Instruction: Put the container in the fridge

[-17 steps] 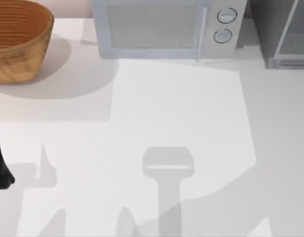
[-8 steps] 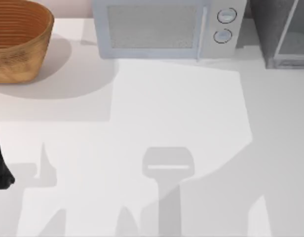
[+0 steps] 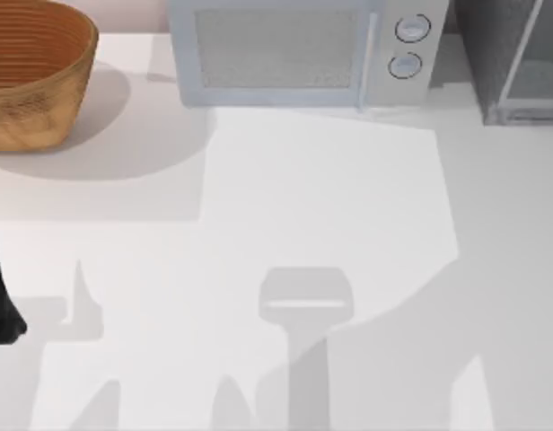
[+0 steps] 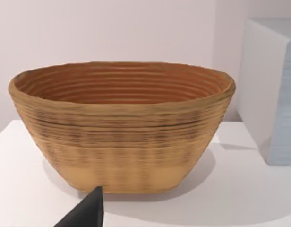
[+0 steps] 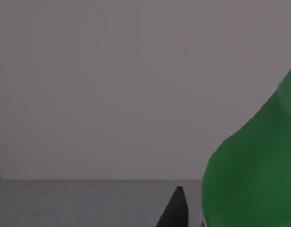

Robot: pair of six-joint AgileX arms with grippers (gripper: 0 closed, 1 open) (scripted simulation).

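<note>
The container (image 5: 252, 161) is a bright green bottle, very close in the right wrist view. Its shoulder and body stand right beside one dark fingertip (image 5: 176, 210). My right gripper (image 5: 207, 218) looks shut on the container, whose body hides the other side of the gripper. Behind it are a plain grey wall and a darker grey floor. The fridge (image 3: 519, 54) is a dark grey cabinet with a lighter framed door, at the table's back right corner. My left arm (image 3: 0, 310) is parked at the table's left edge, and my left gripper (image 4: 89, 213) faces the basket.
A woven brown basket (image 3: 34, 72) stands at the back left and is seen close up as basket (image 4: 122, 123). A light grey microwave (image 3: 303, 49) with two knobs sits at the back centre, just left of the fridge. Arm shadows lie across the white table (image 3: 330, 197).
The shadow edges at the table's lower right have shifted, mostly in the first half second. The left arm, basket, microwave and fridge have stayed still.
</note>
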